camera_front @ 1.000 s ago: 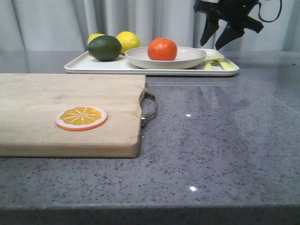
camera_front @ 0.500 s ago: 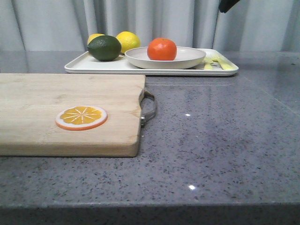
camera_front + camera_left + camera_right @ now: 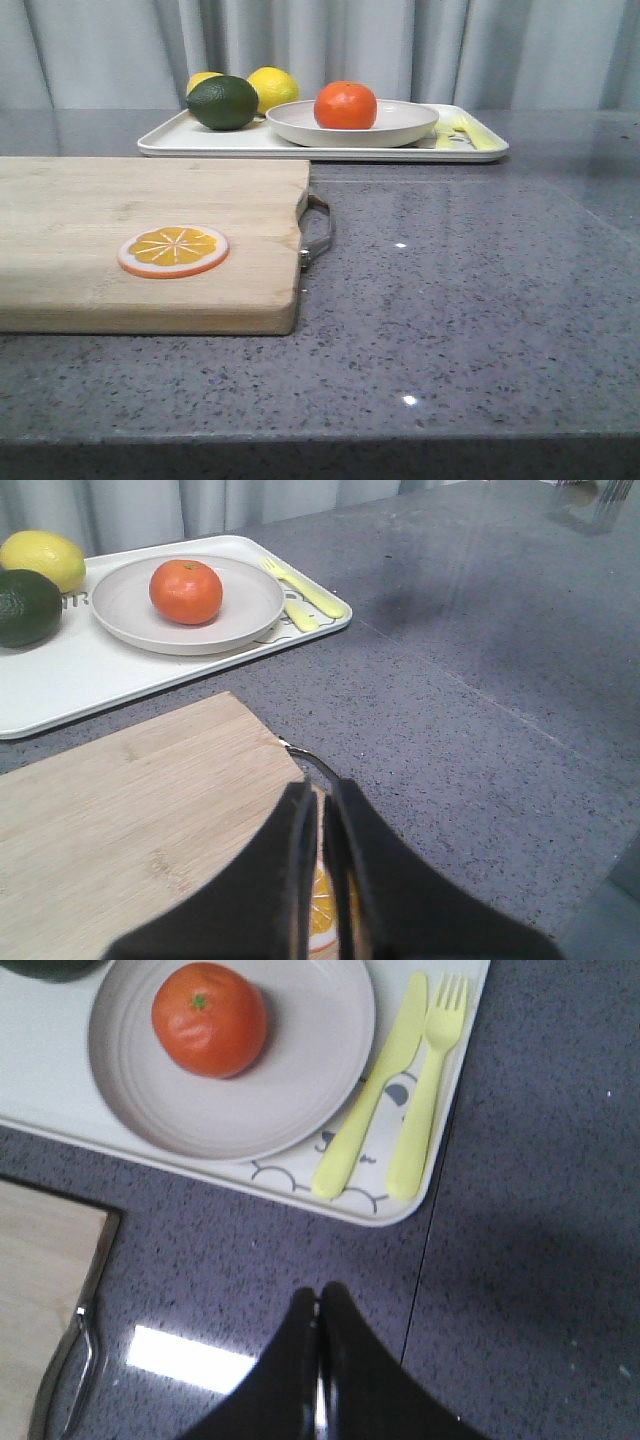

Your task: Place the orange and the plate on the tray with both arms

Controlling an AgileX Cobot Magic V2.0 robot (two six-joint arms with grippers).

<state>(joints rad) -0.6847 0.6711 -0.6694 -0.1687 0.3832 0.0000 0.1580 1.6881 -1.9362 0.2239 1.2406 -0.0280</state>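
Looks like the end of the job: orange (image 3: 345, 105) sitting in plate (image 3: 353, 123), plate resting on tray (image 3: 170, 142) at far side of counter (image 3: 480, 270). Nothing left to place; next move probably just parking. Left gripper (image 3: 321, 815) fingers together, empty, over cutting board (image 3: 130, 820). Right gripper (image 3: 318, 1305) fingers together, empty, above bare counter near tray corner, apart from plate.

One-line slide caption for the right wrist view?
Glossy whole orange on round beige plate, on white rectangular tray beside yellow knife and fork; right gripper shut above.
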